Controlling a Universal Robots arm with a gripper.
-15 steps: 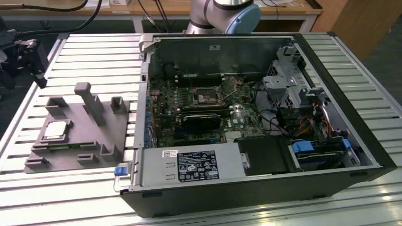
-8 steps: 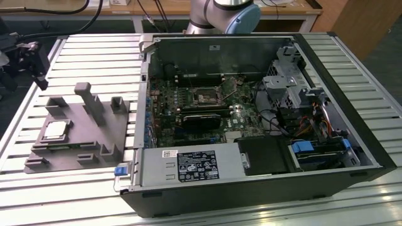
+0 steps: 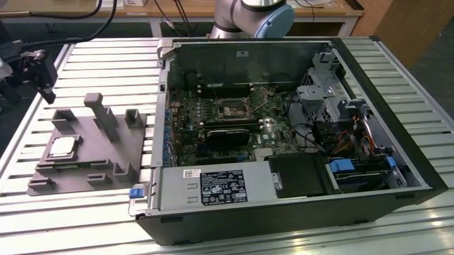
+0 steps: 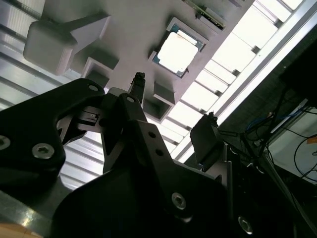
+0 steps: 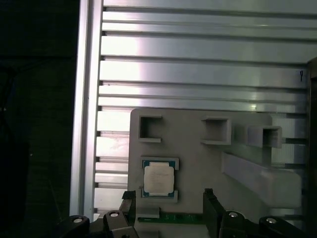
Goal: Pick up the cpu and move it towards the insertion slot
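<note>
In the second wrist view the gripper [image 4: 174,98] holds its two dark jaws spread well apart, with nothing between them and nothing touched. Beyond the gap lies the cpu [image 4: 177,51], a flat square with a bright silvery top. It is seated in a shallow framed recess of the matt grey plastic fixture [image 4: 133,29], which carries blocky raised pockets and a thick post. In the first wrist view the jaws are again apart and empty (both black tips stand clear of the chip, one to each side). The fixture rests on the worktop [image 5: 198,59] of ribbed, shiny aluminium slats. In the exterior view the gripper hangs near the fixture's far corner at the exterior view's left, and the cpu lies flat in its recess. Well apart from it, toward the exterior view's right, is the insertion slot [image 3: 233,110], a silver-framed square with a dark centre. It sits on the green motherboard [image 3: 212,151] inside the open black computer case [image 3: 284,223].
</note>
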